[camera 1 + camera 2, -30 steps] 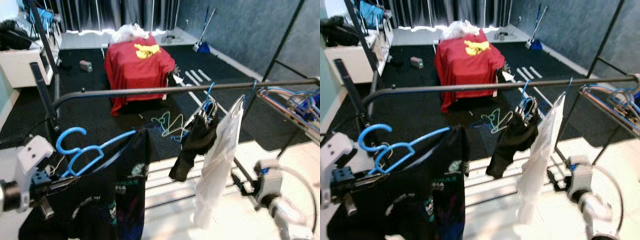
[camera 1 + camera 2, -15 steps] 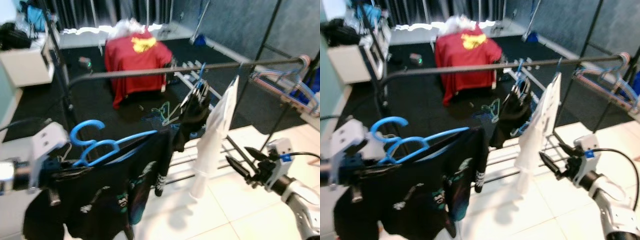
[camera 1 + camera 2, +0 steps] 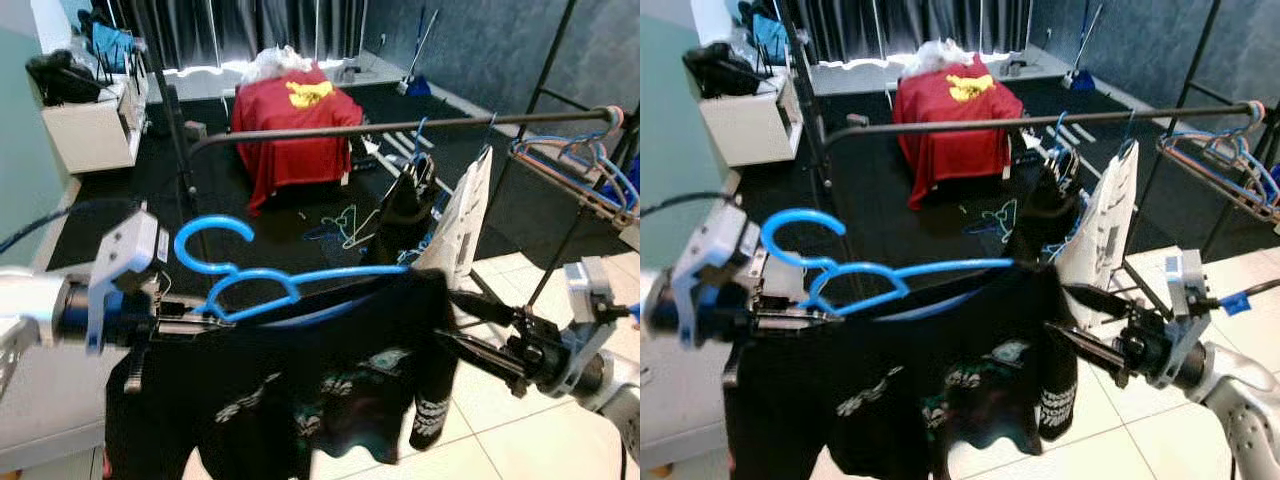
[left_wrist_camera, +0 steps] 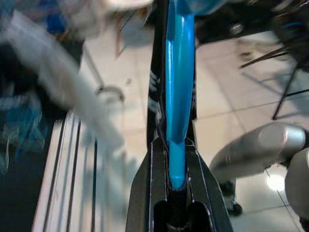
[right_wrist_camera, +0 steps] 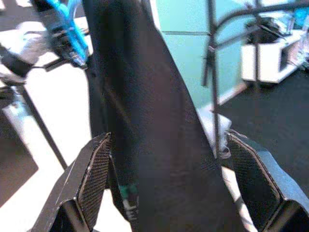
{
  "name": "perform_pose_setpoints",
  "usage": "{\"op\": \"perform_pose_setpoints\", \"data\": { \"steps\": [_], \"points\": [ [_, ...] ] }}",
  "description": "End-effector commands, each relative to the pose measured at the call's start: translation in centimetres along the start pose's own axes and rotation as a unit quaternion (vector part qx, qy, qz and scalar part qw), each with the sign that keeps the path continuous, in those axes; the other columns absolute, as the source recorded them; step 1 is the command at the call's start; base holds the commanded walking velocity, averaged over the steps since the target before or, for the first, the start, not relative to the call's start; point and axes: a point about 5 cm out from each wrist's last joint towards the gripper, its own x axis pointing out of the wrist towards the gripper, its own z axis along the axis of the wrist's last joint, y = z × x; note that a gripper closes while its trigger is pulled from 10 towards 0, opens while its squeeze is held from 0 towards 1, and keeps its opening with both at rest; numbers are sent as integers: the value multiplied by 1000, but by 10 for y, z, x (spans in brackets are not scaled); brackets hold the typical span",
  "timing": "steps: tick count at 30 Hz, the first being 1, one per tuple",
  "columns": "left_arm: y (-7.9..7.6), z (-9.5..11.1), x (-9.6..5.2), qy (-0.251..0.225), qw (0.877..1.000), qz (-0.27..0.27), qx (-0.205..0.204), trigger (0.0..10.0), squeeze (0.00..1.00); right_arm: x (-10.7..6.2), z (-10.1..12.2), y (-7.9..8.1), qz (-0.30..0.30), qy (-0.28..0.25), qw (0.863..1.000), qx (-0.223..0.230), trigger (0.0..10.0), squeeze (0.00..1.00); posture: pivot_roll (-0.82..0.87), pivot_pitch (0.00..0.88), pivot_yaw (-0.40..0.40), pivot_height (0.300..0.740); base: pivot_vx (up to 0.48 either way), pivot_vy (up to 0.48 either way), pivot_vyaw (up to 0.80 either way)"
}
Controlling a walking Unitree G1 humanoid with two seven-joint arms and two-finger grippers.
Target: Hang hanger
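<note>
A blue plastic hanger (image 3: 300,278) carries a black printed shirt (image 3: 300,390) and is held up in front of me, below and short of the dark clothes rail (image 3: 400,125). My left gripper (image 3: 205,322) is shut on the hanger's left arm, and the blue bar runs out between its fingers (image 4: 145,193). From the right, my right gripper (image 3: 460,320) stands open with its two fingers (image 5: 96,179) on either side of the shirt's hanging right edge (image 5: 159,145). The hanger's hook (image 3: 210,240) points up, free of the rail.
A black garment (image 3: 405,205) and a white one (image 3: 460,225) hang on the rail, with empty hangers (image 3: 580,170) bunched at its right end. Behind stand a red-draped piece of furniture (image 3: 290,130), a white cabinet (image 3: 90,130), and loose hangers (image 3: 345,220) on the dark floor.
The view has swung. My left gripper has carried the hanger and shirt up and to the right. My right gripper has come in from the right and now straddles the shirt's edge.
</note>
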Motion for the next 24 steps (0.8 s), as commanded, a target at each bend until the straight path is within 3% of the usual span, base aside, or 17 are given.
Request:
{"op": "perform_pose_setpoints", "data": {
  "steps": [1,13,14,19,24],
  "points": [
    [-1,-2,3,-21,1000,-16,-6,10000,0,2,5,3,16,-2,1000,-1,10000,0,141,0,-24,740,0,0,0],
    [6,13,14,-39,996,-75,26,10000,0,10,11,11,50,18,999,12,10000,0,138,0,-19,740,0,0,0],
    [7,13,16,-37,996,-81,29,10000,0,12,12,12,56,22,998,17,0,0,139,0,-17,740,0,0,0],
    [8,12,15,-32,996,-83,30,10000,0,13,14,14,61,24,998,20,0,0,138,0,-16,740,0,0,0],
    [13,0,3,-1,998,-65,17,10000,0,6,23,14,51,16,999,12,0,0,137,0,-10,740,0,0,0]
  ]
}}
